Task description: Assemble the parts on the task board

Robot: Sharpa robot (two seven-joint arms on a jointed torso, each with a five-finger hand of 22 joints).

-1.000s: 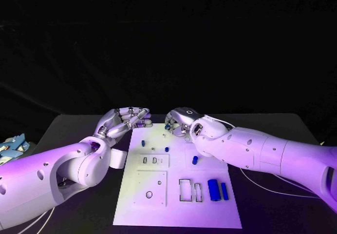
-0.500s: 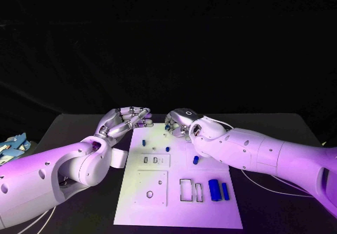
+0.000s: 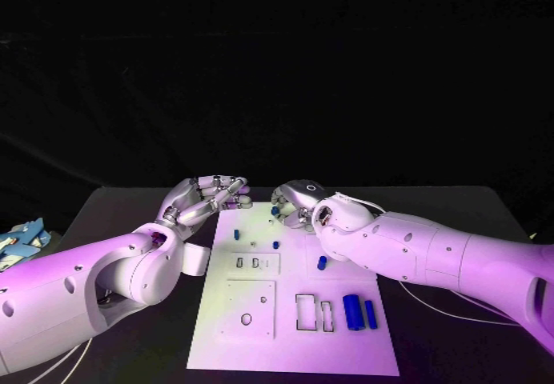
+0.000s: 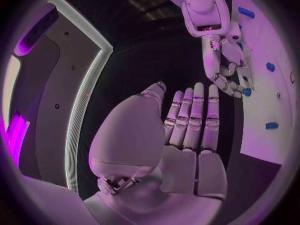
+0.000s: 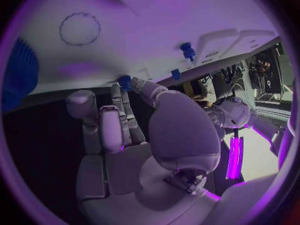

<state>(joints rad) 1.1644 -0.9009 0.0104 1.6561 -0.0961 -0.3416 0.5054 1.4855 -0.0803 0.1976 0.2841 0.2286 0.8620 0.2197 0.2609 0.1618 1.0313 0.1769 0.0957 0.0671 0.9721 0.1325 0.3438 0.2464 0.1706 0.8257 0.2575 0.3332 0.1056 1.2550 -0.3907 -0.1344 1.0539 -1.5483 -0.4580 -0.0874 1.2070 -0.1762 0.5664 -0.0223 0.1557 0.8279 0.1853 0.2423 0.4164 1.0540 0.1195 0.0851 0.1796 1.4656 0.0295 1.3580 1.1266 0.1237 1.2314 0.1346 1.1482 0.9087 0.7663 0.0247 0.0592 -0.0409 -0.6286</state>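
The white task board (image 3: 295, 336) lies in the middle of the table. My right hand (image 3: 298, 200) hangs over its far edge and opens to let go of a small blue part (image 3: 274, 210) at its fingertips; the same part (image 4: 247, 91) (image 5: 125, 81) sits right at the board's surface. My left hand (image 3: 208, 196) hovers at the board's far left corner, fingers straight and side by side (image 4: 190, 120), holding nothing. Small blue pegs (image 3: 235, 234) (image 3: 276, 244) stand on the board, and another piece (image 3: 321, 262) lies mid-board. Two larger blue cylinders (image 3: 352, 312) (image 3: 370, 314) lie near the right edge.
The board has two small slots (image 3: 247, 262), rectangular recesses (image 3: 305, 312) and an oval hole (image 3: 245, 319). A pale object (image 3: 18, 240) sits at the table's left edge. White cables (image 3: 462, 308) trail over the table to the right of the board.
My right hand has sunk very slightly towards the board's far edge with the blue part. My left hand has stayed where it was.
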